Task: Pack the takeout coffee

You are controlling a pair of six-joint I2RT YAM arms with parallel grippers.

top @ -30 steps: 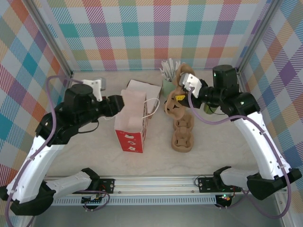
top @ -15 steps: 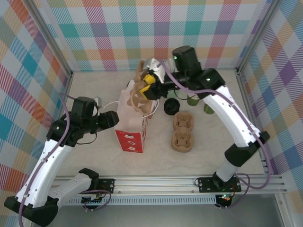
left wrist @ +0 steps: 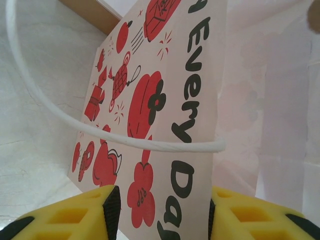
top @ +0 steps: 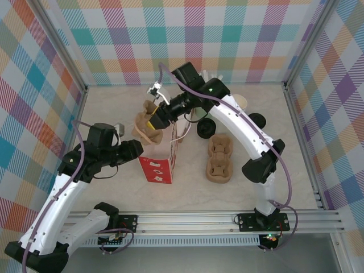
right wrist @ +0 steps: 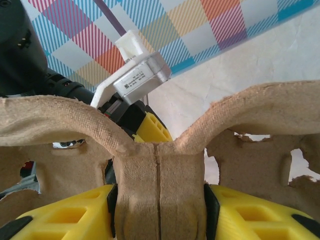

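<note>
Pale tabletop point(top: 182, 196), plaid walls. Takeout coffee point(top: 205, 129) stands at frame centre, right of paper bag point(top: 158, 166). Likely light and thin-walled, lid may pop; grip mid-body, gently. Right gripper point(right wrist: 159, 212) clamped on pulp carrier point(right wrist: 159, 170). Left gripper point(left wrist: 162, 220) is part open at the bag's wall.

The bag point(left wrist: 165, 125) is showing smooth matt paper printed in red and black, its handle point(left wrist: 190, 148) looking like white twisted cord. The carrier point(right wrist: 160, 170) is showing rough, fibrous moulded pulp with ragged edges. The jaws are looking like matt yellow plastic. The worktop point(top: 187, 193) is appearing pale, matt and faintly veined. The rail point(top: 187, 219) is gleaming as bare metal.
</note>
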